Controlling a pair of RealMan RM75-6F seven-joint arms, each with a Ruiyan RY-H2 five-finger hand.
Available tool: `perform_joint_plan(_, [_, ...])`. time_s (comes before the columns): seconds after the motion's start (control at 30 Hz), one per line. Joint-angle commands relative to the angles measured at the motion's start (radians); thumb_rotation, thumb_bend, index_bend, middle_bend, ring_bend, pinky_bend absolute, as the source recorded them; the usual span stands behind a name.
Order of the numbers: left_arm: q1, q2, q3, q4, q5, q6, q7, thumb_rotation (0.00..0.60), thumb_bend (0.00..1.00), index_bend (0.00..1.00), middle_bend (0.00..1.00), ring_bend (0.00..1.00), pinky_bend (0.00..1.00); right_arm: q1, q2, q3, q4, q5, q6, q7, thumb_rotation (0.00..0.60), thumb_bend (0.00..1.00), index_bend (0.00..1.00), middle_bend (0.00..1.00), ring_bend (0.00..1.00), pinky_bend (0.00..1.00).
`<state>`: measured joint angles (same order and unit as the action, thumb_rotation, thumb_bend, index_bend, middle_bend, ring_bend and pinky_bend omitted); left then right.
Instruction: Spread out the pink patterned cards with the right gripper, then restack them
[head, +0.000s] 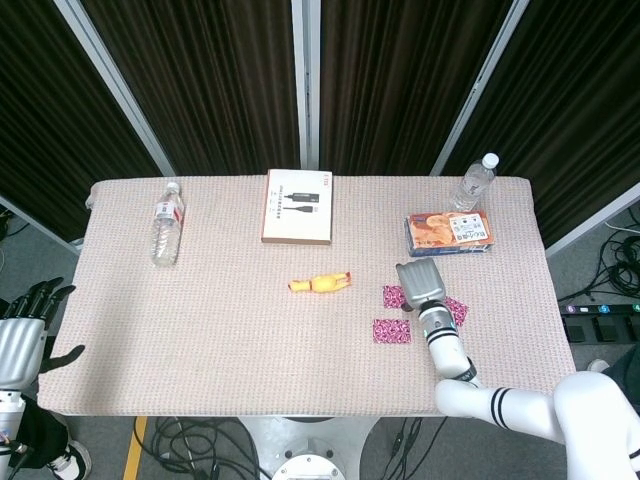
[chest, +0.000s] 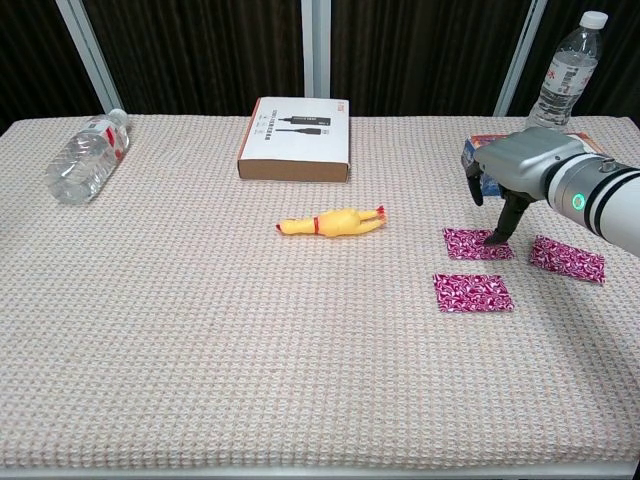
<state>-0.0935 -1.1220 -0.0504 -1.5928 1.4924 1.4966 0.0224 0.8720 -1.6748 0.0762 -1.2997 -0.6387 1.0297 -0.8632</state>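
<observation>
Three pink patterned cards lie apart on the table's right side: an upper one (chest: 474, 243), a lower one (chest: 472, 292) and a right one (chest: 567, 259). My right hand (chest: 512, 175) hovers over the upper card's right end, and one dark fingertip (chest: 495, 237) points down and touches that card. It grips nothing. In the head view the right hand (head: 420, 284) hides part of the upper card (head: 392, 296); the lower card (head: 392, 331) and right card (head: 457, 310) show. My left hand (head: 22, 338) hangs open off the table's left edge.
A yellow rubber chicken (chest: 331, 221) lies left of the cards. A snack box (head: 449, 232) and an upright bottle (chest: 566, 72) stand behind the right hand. A white cable box (chest: 296, 137) sits at the back middle, and a bottle (chest: 87, 155) lies at the far left.
</observation>
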Motion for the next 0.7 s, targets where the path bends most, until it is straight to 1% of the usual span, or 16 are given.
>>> perform_joint_plan(0.03, [0.0, 0.001, 0.0, 0.0, 0.001, 0.001, -0.002, 0.6, 0.0, 0.23, 0.22, 0.13, 0.24, -0.004, -0.009, 0.009, 0.009, 0.023, -0.004, -0.009, 0.481, 0.0, 0.42, 1.0, 0.89, 0.92])
perform_joint_plan(0.17, [0.0, 0.001, 0.0, 0.0, 0.001, 0.0, -0.003, 0.6, 0.0, 0.23, 0.22, 0.13, 0.24, -0.006, -0.014, 0.017, 0.022, 0.055, -0.021, -0.024, 0.488, 0.0, 0.42, 1.0, 0.89, 0.93])
perform_joint_plan(0.3, [0.001, 0.001, -0.001, 0.001, -0.001, 0.0, -0.004, 0.6, 0.0, 0.23, 0.22, 0.13, 0.24, -0.006, -0.022, 0.019, 0.044, 0.073, -0.04, -0.035, 0.478, 0.0, 0.42, 1.0, 0.89, 0.92])
perform_joint_plan(0.47, [0.001, 0.001, -0.001, 0.001, -0.002, 0.0, -0.005, 0.6, 0.0, 0.23, 0.22, 0.13, 0.24, -0.008, -0.033, 0.024, 0.066, 0.068, -0.051, -0.031, 0.484, 0.0, 0.42, 1.0, 0.89, 0.92])
perform_joint_plan(0.53, [0.001, 0.001, -0.001, 0.001, 0.0, 0.001, -0.003, 0.6, 0.0, 0.23, 0.22, 0.13, 0.24, -0.007, -0.031, 0.027, 0.068, 0.069, -0.058, -0.032, 0.476, 0.0, 0.42, 1.0, 0.89, 0.92])
perform_joint_plan(0.63, [0.001, 0.001, -0.001, 0.0, 0.001, 0.001, -0.001, 0.6, 0.0, 0.23, 0.22, 0.13, 0.24, -0.008, -0.037, 0.029, 0.073, 0.072, -0.063, -0.032, 0.49, 0.0, 0.41, 1.0, 0.89, 0.92])
perform_joint_plan(0.7, [0.001, 0.001, 0.0, -0.001, 0.001, 0.002, 0.0, 0.6, 0.0, 0.23, 0.22, 0.13, 0.24, -0.007, -0.04, 0.03, 0.078, 0.074, -0.069, -0.034, 0.482, 0.0, 0.41, 1.0, 0.89, 0.92])
